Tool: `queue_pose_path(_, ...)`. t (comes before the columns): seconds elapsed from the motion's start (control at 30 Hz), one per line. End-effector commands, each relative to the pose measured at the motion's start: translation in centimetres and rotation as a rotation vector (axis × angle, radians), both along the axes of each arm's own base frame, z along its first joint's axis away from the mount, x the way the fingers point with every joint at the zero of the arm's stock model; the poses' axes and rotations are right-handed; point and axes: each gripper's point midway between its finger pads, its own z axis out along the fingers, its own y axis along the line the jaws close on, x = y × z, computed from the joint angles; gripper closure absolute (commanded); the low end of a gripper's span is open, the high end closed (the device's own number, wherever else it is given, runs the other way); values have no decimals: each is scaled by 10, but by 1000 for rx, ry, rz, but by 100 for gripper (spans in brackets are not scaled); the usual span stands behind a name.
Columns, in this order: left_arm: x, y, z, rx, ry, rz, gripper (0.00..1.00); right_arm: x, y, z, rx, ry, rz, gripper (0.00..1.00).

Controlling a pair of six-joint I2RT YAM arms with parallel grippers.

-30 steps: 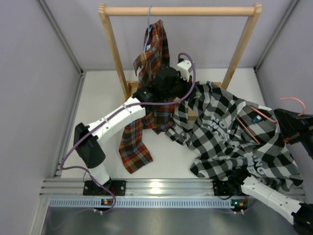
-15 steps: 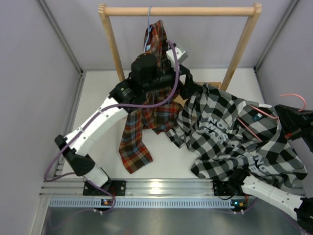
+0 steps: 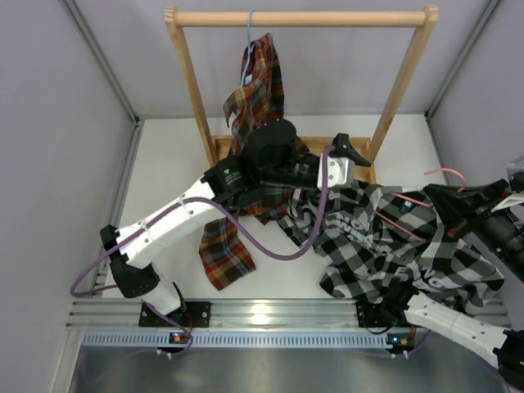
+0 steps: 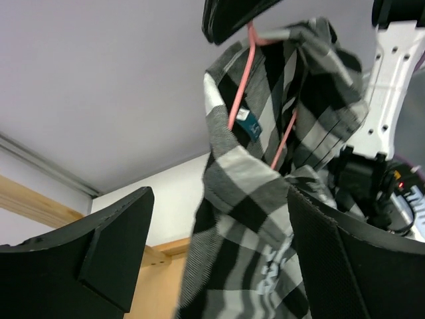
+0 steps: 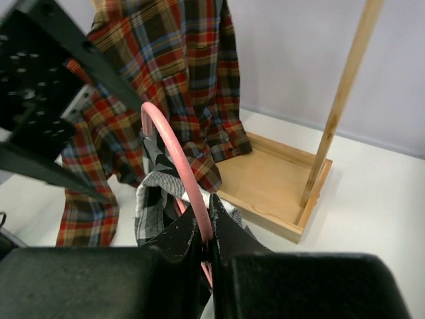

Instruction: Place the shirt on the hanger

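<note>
The white bench (image 3: pixel 164 180) is crossed by the left arm, which is extended diagonally from its near-left base toward the foot of the wooden rack (image 3: pixel 299 18), with the wrist turned rightward. The right arm is folded at the right edge and is partly out of frame. The shirt is draped from the hanger down onto the bench, its long axis running right to left. The left end effector (image 3: pixel 350 152) is spread wide and empty near the shirt's far edge. The right end effector (image 3: pixel 446 201) is pinched on the hanger (image 3: pixel 444 172) wire, the hook arching out beyond the jaws.
</note>
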Motion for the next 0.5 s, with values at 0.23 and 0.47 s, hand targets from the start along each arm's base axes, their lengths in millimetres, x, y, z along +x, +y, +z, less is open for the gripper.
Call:
queue_pose_path(0.23, -6, -18, -33, 61, -128, -162, 46, -15, 13, 16, 45, -84, 128, 100)
queue_pose_path(0.47, -14, -24, -36, 70, -69, -230, 68, -11, 29, 12, 21, -70, 174, 100)
